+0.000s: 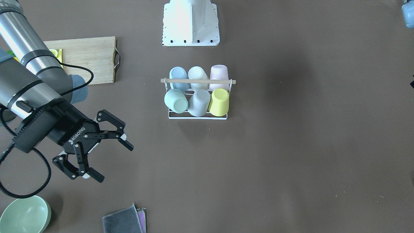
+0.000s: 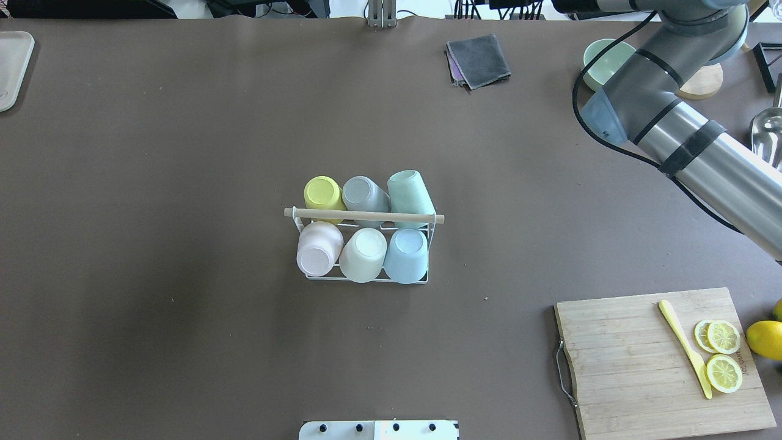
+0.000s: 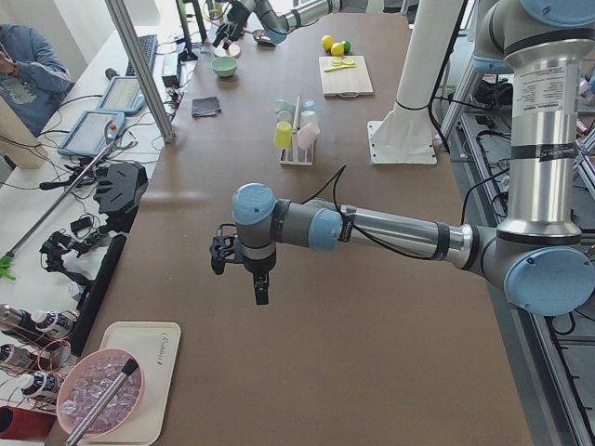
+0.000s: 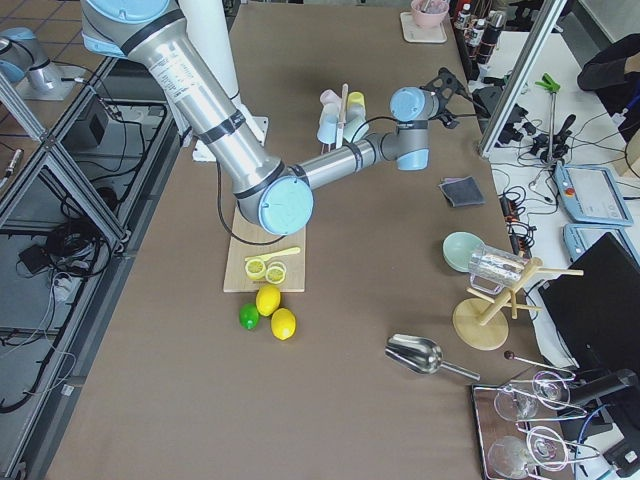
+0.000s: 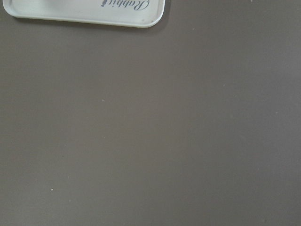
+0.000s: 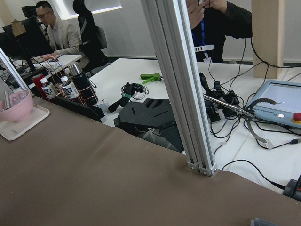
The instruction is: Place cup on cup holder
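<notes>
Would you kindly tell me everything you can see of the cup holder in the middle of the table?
The cup holder is a small white wire rack with a rectangular base frame, standing upright on the brown table. A light wooden rod runs lengthwise across its top, overhanging both ends. It is loaded: six pastel cups sit inverted, three each side of the rod, leaning outward. Its pegs are hidden under them. Nothing else touches it.

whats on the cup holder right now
Six cups sit bottoms up on the cup holder, three on each side of its wooden rod. What each cup sits on is covered by the cup.
</notes>
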Robot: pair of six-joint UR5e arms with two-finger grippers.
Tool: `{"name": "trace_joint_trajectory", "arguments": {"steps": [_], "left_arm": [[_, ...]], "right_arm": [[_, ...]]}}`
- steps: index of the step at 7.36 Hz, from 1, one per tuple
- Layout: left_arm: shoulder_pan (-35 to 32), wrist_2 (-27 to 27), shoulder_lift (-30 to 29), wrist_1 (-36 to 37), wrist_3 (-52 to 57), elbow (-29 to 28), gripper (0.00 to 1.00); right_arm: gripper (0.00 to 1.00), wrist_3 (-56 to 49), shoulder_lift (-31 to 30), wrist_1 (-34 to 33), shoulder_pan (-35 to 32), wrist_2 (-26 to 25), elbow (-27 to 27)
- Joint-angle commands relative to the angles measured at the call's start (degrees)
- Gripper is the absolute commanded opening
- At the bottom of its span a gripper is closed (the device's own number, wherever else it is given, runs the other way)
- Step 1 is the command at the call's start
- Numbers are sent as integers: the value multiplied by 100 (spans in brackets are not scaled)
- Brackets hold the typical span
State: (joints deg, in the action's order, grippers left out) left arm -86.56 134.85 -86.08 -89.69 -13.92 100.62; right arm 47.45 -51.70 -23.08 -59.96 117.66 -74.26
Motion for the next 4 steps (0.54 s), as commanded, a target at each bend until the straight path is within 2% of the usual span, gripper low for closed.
{"name": "trace_joint_trajectory", "arguments": {"steps": [1,2,4], "left_arm": [[-396,534,240,-39,861,-253,99],[-441,464,180,12,1717,-332,99],[-538,446,206,48,2016,-359,99]], "right_arm": [[100,45,-225,-1943,-113,91,-489],[100,54,-453,-3103,-104,30,-858],[100,45,-752,-4530,-104,117,-1202]]}}
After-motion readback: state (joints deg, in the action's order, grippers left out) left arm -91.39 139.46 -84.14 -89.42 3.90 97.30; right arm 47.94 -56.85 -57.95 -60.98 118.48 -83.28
